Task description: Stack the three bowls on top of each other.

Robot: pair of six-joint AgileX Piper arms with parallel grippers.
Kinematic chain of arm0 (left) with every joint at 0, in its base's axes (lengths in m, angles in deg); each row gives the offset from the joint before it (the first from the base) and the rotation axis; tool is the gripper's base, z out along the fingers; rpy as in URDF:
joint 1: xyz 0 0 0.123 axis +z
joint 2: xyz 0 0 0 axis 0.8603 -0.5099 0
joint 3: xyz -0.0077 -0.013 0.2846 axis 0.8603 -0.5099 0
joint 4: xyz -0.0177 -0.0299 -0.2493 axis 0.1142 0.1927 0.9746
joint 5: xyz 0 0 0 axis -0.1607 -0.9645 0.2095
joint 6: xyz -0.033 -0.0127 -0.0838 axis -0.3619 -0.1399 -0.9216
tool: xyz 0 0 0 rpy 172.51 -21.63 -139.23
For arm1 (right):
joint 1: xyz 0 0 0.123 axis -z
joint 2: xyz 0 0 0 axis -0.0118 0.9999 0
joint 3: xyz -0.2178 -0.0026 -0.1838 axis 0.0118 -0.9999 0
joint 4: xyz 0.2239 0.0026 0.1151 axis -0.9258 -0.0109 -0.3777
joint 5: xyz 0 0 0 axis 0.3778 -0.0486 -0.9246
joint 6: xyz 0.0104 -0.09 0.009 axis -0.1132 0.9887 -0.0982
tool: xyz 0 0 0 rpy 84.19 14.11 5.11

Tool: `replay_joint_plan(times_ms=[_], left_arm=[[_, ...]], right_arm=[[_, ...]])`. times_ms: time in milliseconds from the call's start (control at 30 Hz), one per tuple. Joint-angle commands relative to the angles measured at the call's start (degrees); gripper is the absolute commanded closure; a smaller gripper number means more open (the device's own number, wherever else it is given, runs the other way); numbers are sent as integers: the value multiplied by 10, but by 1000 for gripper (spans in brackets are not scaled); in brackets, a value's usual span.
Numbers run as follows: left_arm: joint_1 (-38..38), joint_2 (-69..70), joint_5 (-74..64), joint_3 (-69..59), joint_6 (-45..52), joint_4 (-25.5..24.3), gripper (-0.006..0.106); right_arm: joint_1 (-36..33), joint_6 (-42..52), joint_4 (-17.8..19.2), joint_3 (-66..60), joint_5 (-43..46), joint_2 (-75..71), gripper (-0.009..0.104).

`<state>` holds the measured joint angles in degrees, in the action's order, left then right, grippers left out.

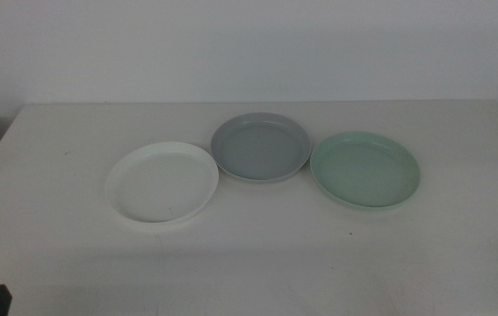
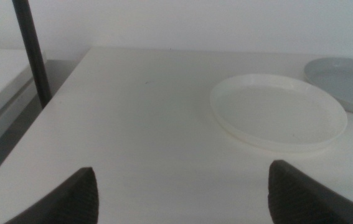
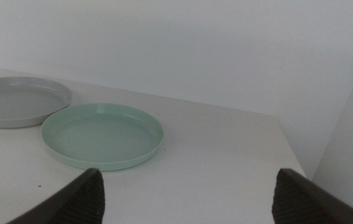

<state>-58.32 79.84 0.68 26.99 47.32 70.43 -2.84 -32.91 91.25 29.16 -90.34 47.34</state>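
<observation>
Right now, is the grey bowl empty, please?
Empty: the grey bowl shows only its bare inside, lying apart from both waiting pincers.

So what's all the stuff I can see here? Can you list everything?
white bowl: one, white, on the table, left of the other two, empty
grey bowl: one, grey, middle of the row and farthest back, close beside the white bowl, empty
mint green bowl: one, pale green, right end of the row, close beside the grey bowl, empty
table: one, white, under all three bowls
dark pole: one, black, upright beside the table's left edge
left tool: one, dark, open, waiting above the table near the white bowl
right tool: one, dark, open, waiting above the table near the mint green bowl
</observation>
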Motion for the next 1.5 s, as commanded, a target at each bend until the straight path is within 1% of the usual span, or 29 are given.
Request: replay_joint_plan(times_ms=[0, 133, 500, 733, 867, 1000, 1167, 1300, 1467], left_arm=[[0, -28, 35, 29, -7, 0, -5], [0, -102, -3, 101, -9, 0, -5], [0, -358, -179, 382, -9, 0, -5], [0, -481, -276, 529, -9, 0, -5], [0, -528, -281, 566, -14, 2, -5], [0, -568, -239, 569, -17, 7, -5], [0, -611, -238, 569, -18, 7, -5], [0, -657, -238, 575, -16, 22, -5], [0, -736, -247, 616, 8, 31, -5]], right_arm=[[5, 1, 5, 4, 43, -15, 1], [5, 1, 5, 4, 43, -15, 1], [5, 1, 5, 4, 43, -15, 1], [5, 1, 5, 4, 43, -15, 1], [5, 1, 5, 4, 43, -15, 1], [5, 1, 5, 4, 43, -15, 1], [5, 1, 5, 4, 43, -15, 1], [5, 1, 5, 4, 43, -15, 1], [5, 1, 5, 4, 43, -15, 1]])
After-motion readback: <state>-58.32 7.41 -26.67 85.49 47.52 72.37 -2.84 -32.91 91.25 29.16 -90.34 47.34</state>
